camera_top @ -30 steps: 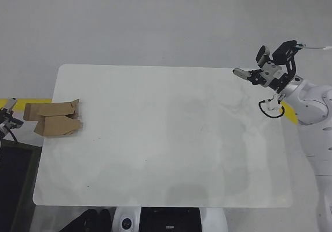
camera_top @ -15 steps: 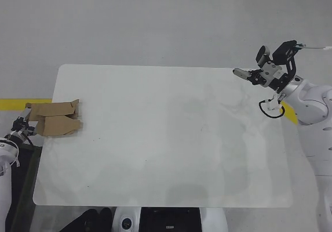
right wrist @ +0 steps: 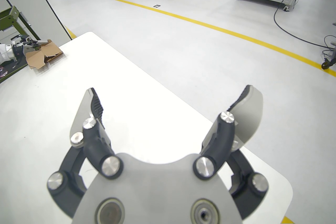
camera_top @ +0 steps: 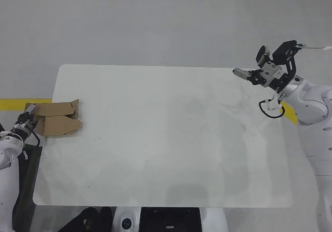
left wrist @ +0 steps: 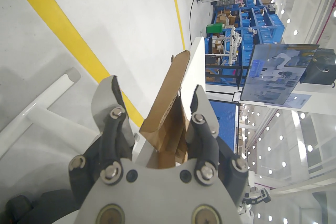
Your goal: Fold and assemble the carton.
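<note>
I have the large white rounded-corner table in front of me, and it carries one thing. The opened-up brown corrugated cardboard carton lies at the table's left edge, in the far half of that edge. Part of it rests on the surface and the rest hangs out past the edge. It is hollow, with its walls standing and its flaps splayed and not yet closed. From the right wrist camera I see the same carton lying low by that edge, well away from the right arm.

My left gripper sits off the table beside the left edge, at the overhanging end of the carton. In its own wrist view the left gripper has its fingers partly closed and closing. The cardboard runs up between them, closer to one finger than the other. I see no squeeze on the board.

My right gripper hangs over the table's far right corner, well apart from the carton. Its wrist view shows the gripper released, fingers wide apart and holding nothing.
</note>
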